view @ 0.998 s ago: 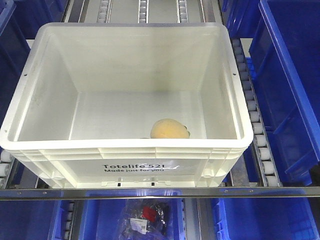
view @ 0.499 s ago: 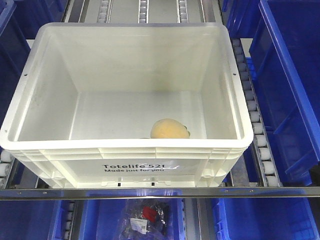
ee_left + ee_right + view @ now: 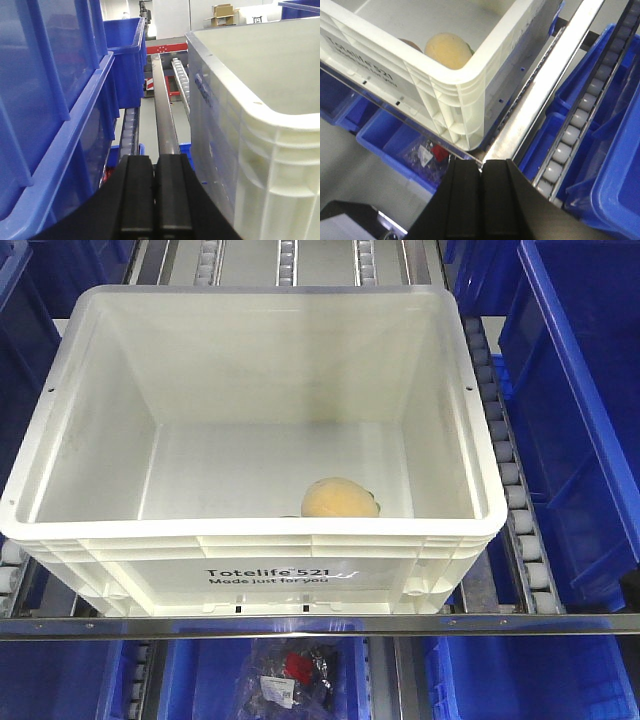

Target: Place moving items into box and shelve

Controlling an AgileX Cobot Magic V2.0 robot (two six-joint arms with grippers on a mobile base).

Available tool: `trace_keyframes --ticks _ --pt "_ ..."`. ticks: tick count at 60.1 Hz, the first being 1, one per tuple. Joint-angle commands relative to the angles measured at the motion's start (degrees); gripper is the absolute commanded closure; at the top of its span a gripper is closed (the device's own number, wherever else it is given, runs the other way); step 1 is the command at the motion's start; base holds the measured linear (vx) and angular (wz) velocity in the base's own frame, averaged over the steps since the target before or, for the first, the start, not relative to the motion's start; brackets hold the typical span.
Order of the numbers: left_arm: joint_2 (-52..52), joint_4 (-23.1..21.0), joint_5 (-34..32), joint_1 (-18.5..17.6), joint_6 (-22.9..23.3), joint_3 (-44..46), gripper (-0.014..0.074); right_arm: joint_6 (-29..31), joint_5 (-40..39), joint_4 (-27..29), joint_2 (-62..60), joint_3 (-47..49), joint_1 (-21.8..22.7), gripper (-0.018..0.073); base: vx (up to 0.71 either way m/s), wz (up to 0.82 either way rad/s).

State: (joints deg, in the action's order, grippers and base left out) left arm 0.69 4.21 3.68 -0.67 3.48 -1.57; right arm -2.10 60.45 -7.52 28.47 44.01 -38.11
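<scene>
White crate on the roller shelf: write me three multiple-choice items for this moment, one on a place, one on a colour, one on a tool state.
1. Where does the yellow-orange fruit lie?
A. inside the white crate, near its front wall
B. in a blue bin
C. on the rollers

2. What colour are the bins beside the crate?
A. green
B. blue
C. red

3. How do the left tool's jaws stand?
A. wide apart
B. clamped on the crate rim
C. pressed together, holding nothing

Answers: 1 A, the yellow-orange fruit rests on the floor of the white crate by the front wall. 2 B, the blue bins flank it. 3 C, the left tool shows its jaws touching, beside the crate.
</scene>
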Motion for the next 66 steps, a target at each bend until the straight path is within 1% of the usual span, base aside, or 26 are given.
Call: trace_keyframes --ticks 1,3,4,8,9,11,16,24,30,37,43,66 --pt "0.9 -0.3 -4.9 -0.3 0.4 -1.1 0.0576 0.4 -9.4 -0.4 -1.7 -0.4 3.3 0.0569 0.00 0.00" --pt "0.9 -0.3 -4.9 -0.3 0.4 -1.1 0.0576 0.4 -13.6 -0.4 -2.9 -2.3 5.3 0.0569 0.00 0.00" --pt "0.9 -0.3 -4.9 -0.3 0.4 -1.1 0.0576 0.4 -14.3 -0.4 -3.5 -3.1 6.2 0.0569 0.00 0.00" --pt "0.9 -0.3 -4.9 -0.3 0.4 -1.1 0.0576 0.4 -23.2 -0.4 -6.7 -8.6 10.9 0.0569 0.00 0.00" --pt "0.9 -0.3 -4.9 -0.3 0.4 -1.1 0.0576 0.4 -24.0 -0.3 -7.4 -9.8 11.8 0.0569 0.00 0.00" --pt "0.9 -0.3 -4.9 -0.3 0.4 -1.1 0.0576 0.4 -30.0 0.0 -9.6 -13.6 14.6 0.0569 0.00 0.00" --pt "0.9 -0.3 -4.9 -0.3 0.4 -1.1 0.0576 0.4 -39.9 0.2 -13.9 -21.1 20.1 0.0569 0.00 0.00" --pt "0.9 -0.3 -4.9 -0.3 0.4 -1.1 0.0576 0.1 -51.9 0.7 -19.9 -32.2 27.9 0.0569 0.00 0.00" --pt "0.9 -0.3 -4.9 -0.3 0.4 -1.1 0.0576 0.0 -57.7 2.0 -23.8 -38.4 31.7 0.0569 0.00 0.00" --pt "0.9 -0.3 -4.9 -0.3 0.4 -1.1 0.0576 0.0 -61.0 2.1 -27.6 -43.1 34.1 0.0569 0.00 0.00" --pt "0.9 -0.3 -4.9 -0.3 0.4 -1.1 0.0576 -0.1 -63.3 2.3 -29.9 -46.0 35.2 0.0569 0.00 0.00" --pt "0.9 -0.3 -4.9 -0.3 0.4 -1.1 0.0576 0.8 -62.5 2.6 -29.7 -46.1 35.1 0.0569 0.00 0.00"
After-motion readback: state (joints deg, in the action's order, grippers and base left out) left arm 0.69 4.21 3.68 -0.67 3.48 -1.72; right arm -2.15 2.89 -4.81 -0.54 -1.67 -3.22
